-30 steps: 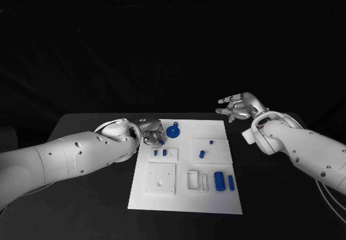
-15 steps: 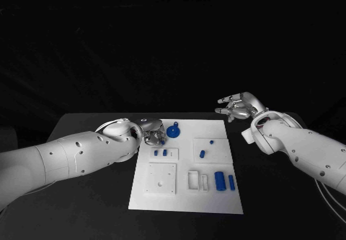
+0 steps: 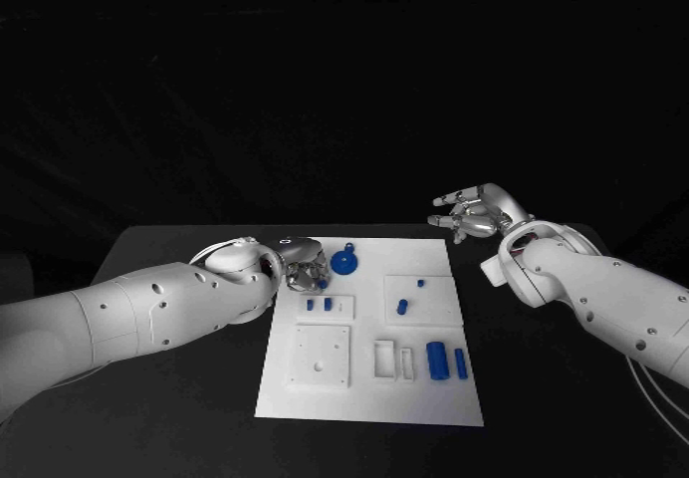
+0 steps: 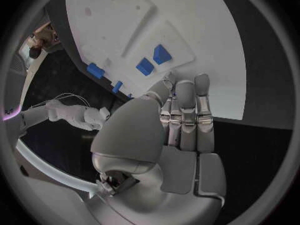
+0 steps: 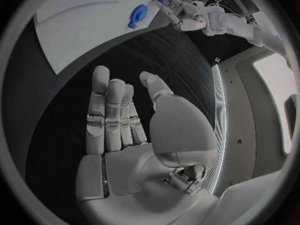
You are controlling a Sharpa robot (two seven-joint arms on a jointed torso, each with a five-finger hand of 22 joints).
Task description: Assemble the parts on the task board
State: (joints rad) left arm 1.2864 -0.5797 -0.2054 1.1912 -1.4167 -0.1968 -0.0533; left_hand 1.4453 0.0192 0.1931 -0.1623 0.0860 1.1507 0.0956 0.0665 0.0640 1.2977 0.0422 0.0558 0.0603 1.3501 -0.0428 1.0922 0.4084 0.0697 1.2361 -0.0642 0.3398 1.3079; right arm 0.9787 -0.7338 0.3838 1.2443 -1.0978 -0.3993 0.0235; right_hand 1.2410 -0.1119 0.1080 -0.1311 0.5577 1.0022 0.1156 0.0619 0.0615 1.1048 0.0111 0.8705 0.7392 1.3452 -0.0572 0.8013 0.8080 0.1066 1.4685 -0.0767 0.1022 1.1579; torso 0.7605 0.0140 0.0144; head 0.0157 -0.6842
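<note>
At the upper left corner of the flat white plastic task board (image 3: 431, 393), the left hand (image 3: 301, 263) hovers with fingers (image 4: 186, 116) curled, a small blue piece between its fingertips. Beside it lies the round blue plastic part with a tab (image 3: 344, 261), probably light, rigid and slick; best pinched across its rim. Upper right, the right hand (image 3: 477, 212) is spread, empty.

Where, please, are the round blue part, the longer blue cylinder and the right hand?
round blue part (image 3: 344, 262), head view, middle of its disc
longer blue cylinder (image 3: 436, 360), head view, mid-length
right hand (image 3: 475, 213), head view, palm
</note>
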